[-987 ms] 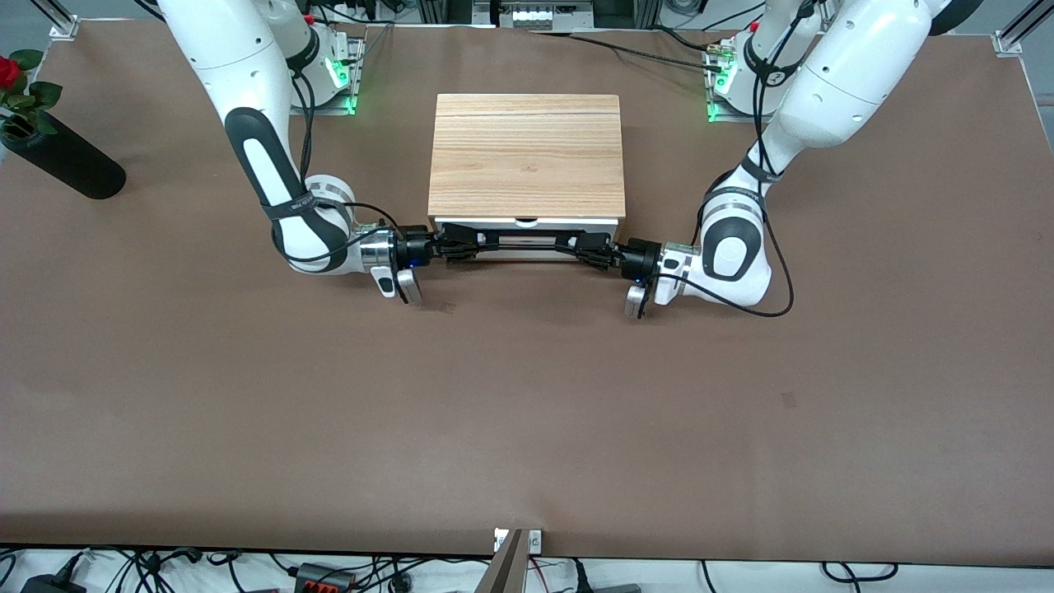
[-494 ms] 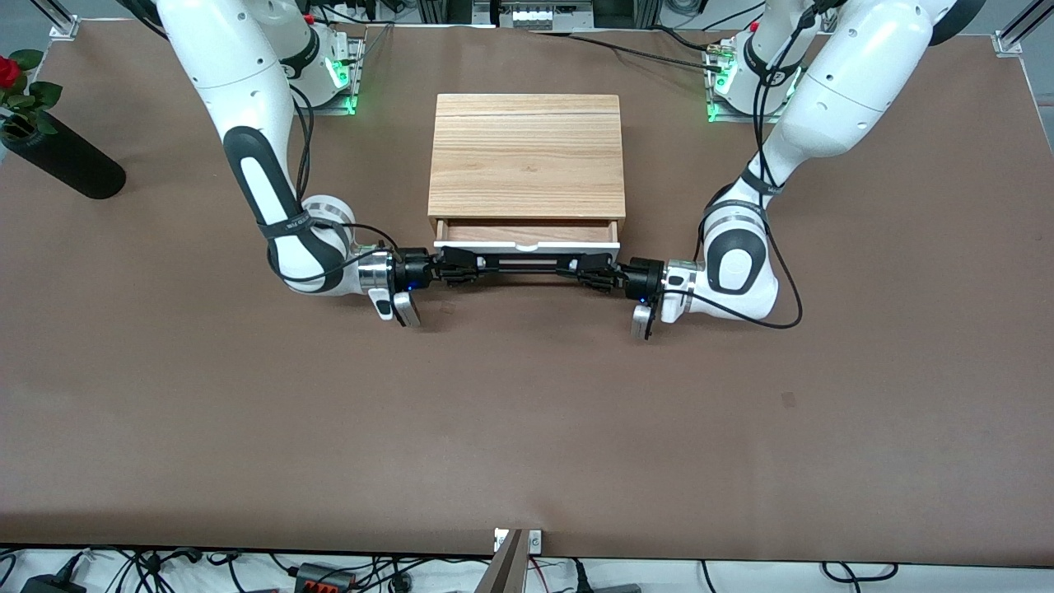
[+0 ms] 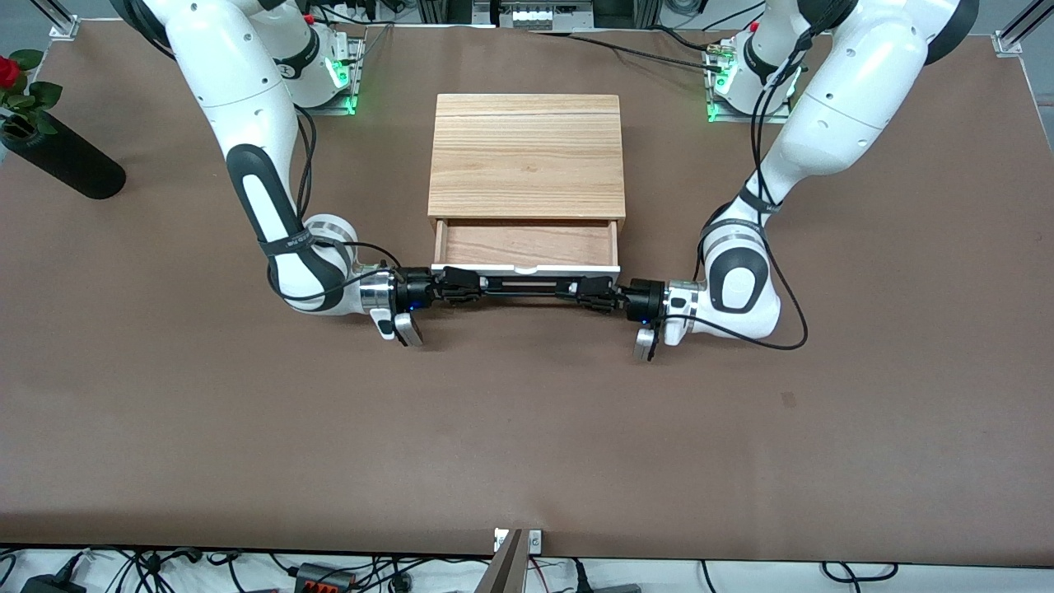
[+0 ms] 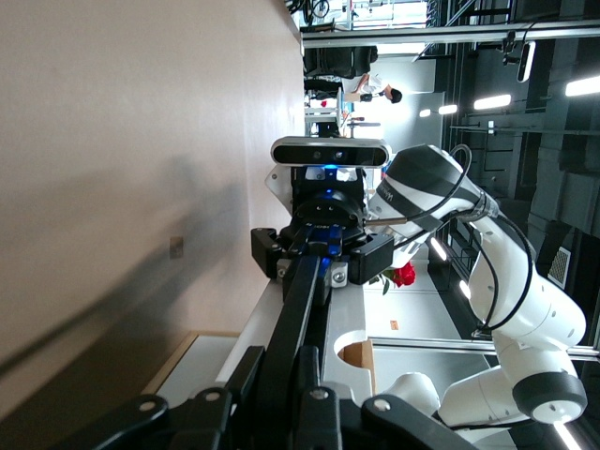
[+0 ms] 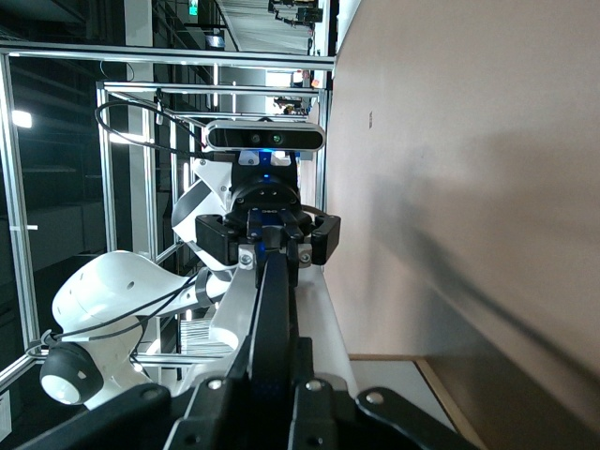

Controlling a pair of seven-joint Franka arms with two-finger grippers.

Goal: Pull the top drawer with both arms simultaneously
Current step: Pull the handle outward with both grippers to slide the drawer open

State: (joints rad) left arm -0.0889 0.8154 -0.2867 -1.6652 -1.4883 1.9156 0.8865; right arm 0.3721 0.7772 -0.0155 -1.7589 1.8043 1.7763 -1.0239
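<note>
The top drawer (image 3: 527, 245) of the light-wood cabinet (image 3: 527, 156) stands partly pulled out toward the front camera, its wooden interior showing. Its wide black bar handle (image 3: 527, 287) runs along the white front panel. My left gripper (image 3: 580, 291) is shut on the handle's end toward the left arm. My right gripper (image 3: 471, 285) is shut on the handle's end toward the right arm. In the left wrist view the handle (image 4: 298, 309) runs between my left gripper (image 4: 291, 375) fingers. In the right wrist view the handle (image 5: 270, 300) runs through my right gripper (image 5: 274, 361).
A black vase (image 3: 62, 161) with a red rose lies at the right arm's end of the table. The brown table (image 3: 527, 428) spreads wide nearer the front camera. Arm bases and cables stand along the top edge.
The drawer has slid out toward the front camera, from nearly closed to partly open. Both grippers moved with the handle, still shut on it.
</note>
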